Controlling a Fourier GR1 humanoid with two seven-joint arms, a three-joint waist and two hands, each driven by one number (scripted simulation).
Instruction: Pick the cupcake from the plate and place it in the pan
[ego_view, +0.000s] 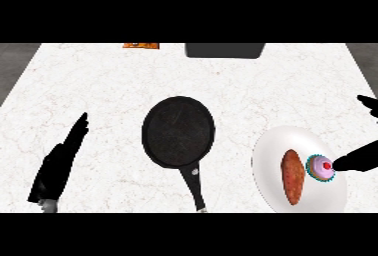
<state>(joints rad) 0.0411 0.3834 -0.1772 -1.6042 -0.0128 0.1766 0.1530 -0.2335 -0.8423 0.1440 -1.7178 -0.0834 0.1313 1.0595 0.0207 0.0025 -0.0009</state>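
The right hand (360, 161) is coming in from three o'clock, its fingers spread apart: one fingertip is touching the cupcake (322, 167) while another finger (367, 102) is pointing away above it, so nothing is being grasped. The cupcake is sitting on the white plate (275, 145) at about four o'clock on the tabletop (88, 80), just beside a brown oblong piece of food (293, 176). The black pan (179, 131) is lying at centre, holding nothing, its handle pointing to six o'clock. The left hand (60, 162) is resting at eight o'clock, fingers straight and released. No writing is readable.
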